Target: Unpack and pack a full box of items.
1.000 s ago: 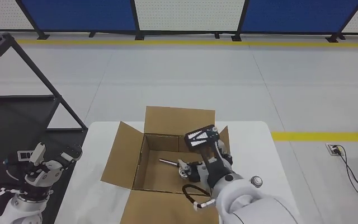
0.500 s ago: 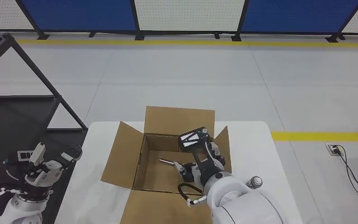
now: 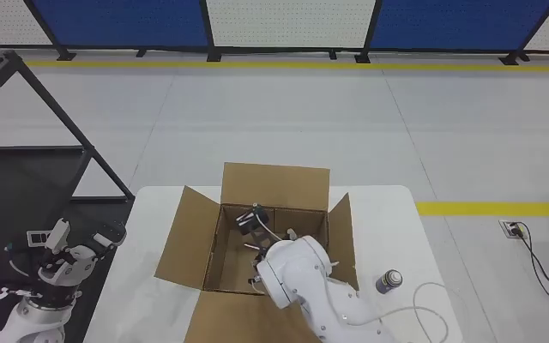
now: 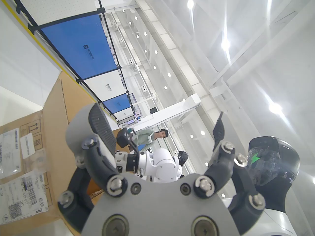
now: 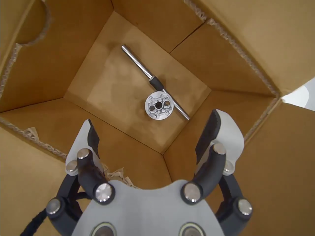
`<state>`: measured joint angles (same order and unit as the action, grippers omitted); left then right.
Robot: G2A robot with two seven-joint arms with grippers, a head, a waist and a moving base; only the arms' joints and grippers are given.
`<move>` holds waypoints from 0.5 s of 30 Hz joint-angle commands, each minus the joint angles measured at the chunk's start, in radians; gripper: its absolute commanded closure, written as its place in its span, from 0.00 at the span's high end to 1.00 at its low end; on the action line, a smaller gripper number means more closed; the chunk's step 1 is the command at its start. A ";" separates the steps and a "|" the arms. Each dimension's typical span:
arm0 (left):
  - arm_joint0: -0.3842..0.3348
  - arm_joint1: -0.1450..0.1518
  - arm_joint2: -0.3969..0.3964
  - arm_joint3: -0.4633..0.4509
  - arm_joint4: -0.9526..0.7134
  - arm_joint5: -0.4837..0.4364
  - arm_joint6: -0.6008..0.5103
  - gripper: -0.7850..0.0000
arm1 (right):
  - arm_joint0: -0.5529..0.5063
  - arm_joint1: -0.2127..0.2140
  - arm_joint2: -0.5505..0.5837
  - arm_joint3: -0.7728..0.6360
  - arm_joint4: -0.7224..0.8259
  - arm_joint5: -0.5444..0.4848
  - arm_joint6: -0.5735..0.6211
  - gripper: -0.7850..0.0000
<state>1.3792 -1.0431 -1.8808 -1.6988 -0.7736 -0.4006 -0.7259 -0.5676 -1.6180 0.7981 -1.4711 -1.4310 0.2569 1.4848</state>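
Unpacking step, I'd say. The right gripper (image 5: 153,119) hangs over the open mouth of the cardboard box (image 3: 274,182), fingers spread wide and holding nothing, aimed down at the floor of the box. Two task items lie there: a round metal disc (image 5: 159,106) with cut-outs, flat on the cardboard, and a thin metal rod (image 5: 142,67) with a dark collar, lying slantwise with its lower stretch touching or just beside the disc's edge; can't tell which. A can (image 3: 389,280) stands upright on the white table (image 3: 390,227), outside the box to its right, likely already taken out. The left gripper (image 4: 159,114) is also wide open and empty, pointed up at the ceiling, parked beside the labelled outer wall of the box, off the table's left side. The next move probably calls for a straight drop into the box, wrist turned so the fingers straddle the rod across its length, or come down over the disc's rim. The disc lies flat and thin, so it looks the harder pinch. The tall box walls leave little room, so flaps could snag. From above, the right arm covers much of the box interior, and the box corners nearest the gripper are cut off, so I can't tell if more items remain inside.
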 commanded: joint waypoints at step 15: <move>0.000 0.000 0.000 0.000 0.000 0.000 0.000 1.00 | 0.118 -0.082 -0.016 0.377 0.068 0.086 -0.007 1.00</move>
<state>1.3792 -1.0431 -1.8808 -1.6988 -0.7736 -0.4006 -0.7259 -0.4558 -1.6950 0.7813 -1.1190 -1.3719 0.3384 1.4814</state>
